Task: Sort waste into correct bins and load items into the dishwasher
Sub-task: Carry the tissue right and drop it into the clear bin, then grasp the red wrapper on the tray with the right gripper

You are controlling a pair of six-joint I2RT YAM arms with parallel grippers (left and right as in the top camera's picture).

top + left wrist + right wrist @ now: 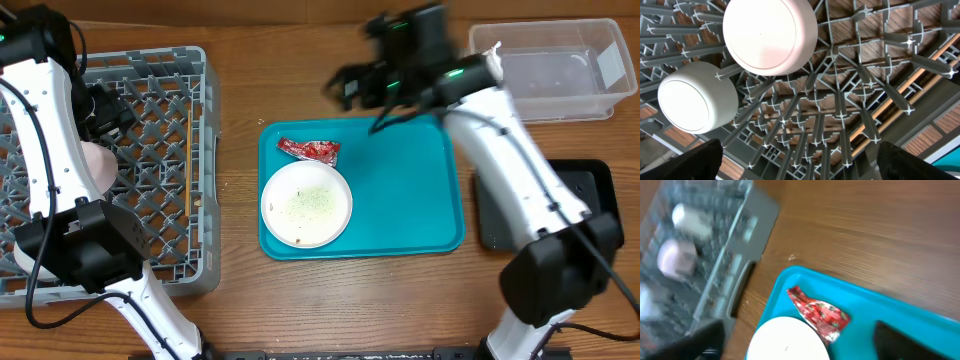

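Nearest the robot's base, a round white plate [306, 204] speckled with pale crumbs [312, 202] sits at 9 o'clock on the smooth teal tray [410, 200]. The red crinkled wrapper [310, 150] lies at the plate's 12 o'clock rim. At the table's [300, 300] 3 o'clock, the right arm hides much of the shallow black tray [590, 190]. At 9 o'clock, the grey lattice rack [150, 120] holds three upturned bowls — one white-pinkish [770, 35], two paler [697, 97] — and thin wooden chopsticks [890, 107], with the left arm covering the bowls from above. The left gripper [800, 150] hovers over the grid, fingers spread and empty. The right gripper [797, 330], motion-blurred beyond the teal tray's 12 o'clock edge, has its fingers parted, grasping nothing. Farthest, at 1 o'clock, the clear plastic tub [555, 70] stands on wood grain.
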